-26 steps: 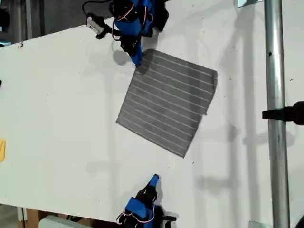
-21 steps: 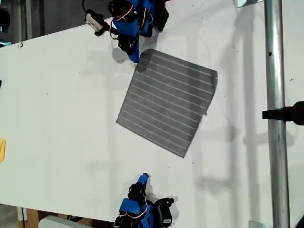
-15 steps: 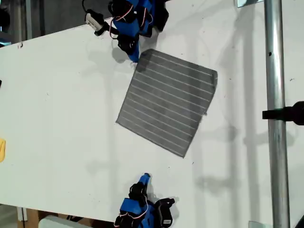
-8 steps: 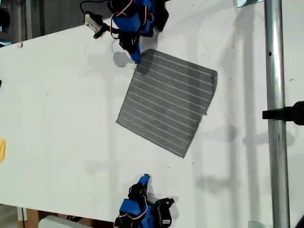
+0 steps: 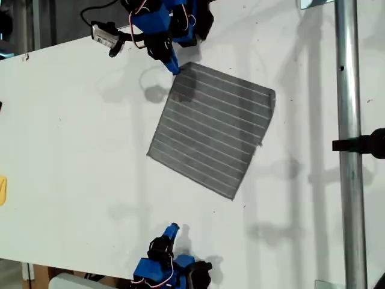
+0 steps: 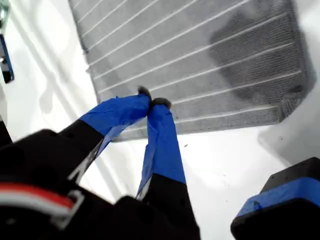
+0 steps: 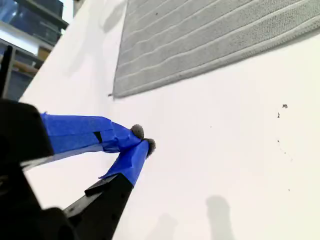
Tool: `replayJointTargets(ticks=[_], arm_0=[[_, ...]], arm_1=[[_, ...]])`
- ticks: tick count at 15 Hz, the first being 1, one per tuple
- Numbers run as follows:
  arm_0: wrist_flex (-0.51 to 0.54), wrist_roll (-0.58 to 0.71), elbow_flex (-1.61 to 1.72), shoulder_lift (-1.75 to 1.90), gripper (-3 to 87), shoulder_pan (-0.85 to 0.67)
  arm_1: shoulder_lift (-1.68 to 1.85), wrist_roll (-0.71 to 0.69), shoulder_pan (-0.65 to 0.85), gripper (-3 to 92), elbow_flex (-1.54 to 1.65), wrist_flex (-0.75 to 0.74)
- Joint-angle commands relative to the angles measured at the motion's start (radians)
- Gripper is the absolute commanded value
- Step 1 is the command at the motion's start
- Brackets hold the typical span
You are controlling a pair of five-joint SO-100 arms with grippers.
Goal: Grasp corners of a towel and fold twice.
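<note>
The grey striped towel [image 5: 212, 127] lies flat and askew on the white table [image 5: 72, 120]. In the exterior view my first gripper [image 5: 175, 70] sits at the towel's uppermost corner [image 5: 188, 64]. The first wrist view shows the first gripper [image 6: 152, 103] shut, tips touching, over the towel [image 6: 200, 50] near its edge, with no cloth seen pinched. My second gripper [image 5: 172, 227] is near the exterior view's bottom, apart from the towel. The second wrist view shows the second gripper [image 7: 143, 139] shut over bare table, a towel corner [image 7: 114, 94] beyond it.
A metal pole [image 5: 348, 180] with a black clamp [image 5: 364, 144] runs down the exterior view's right. A yellow object [image 5: 2, 189] shows at that view's left edge. A white module on a cable [image 5: 103, 36] hangs off the first arm. The table's edge runs behind that arm.
The first arm has swung toward the exterior view's left, its tip staying by the towel's upper corner. The second arm has shifted slightly left. The towel has not moved.
</note>
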Motion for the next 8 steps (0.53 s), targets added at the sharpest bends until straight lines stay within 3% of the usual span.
replayJointTargets(ticks=[1, 5, 8], arm_0=[[0.026, 0.028, -0.199, -0.143, -2.9, 0.005], [0.137, 0.038, -0.463, -0.353, -2.9, 0.017], [0.201, 0.029, -0.609, -0.451, -2.9, 0.044]], arm_1=[[-0.267, -0.017, -0.115, -0.3, -0.327, 0.084], [-0.752, -0.015, -0.307, -0.3, -0.839, 0.224], [-0.919, 0.002, -0.402, -0.3, -1.014, 0.262]])
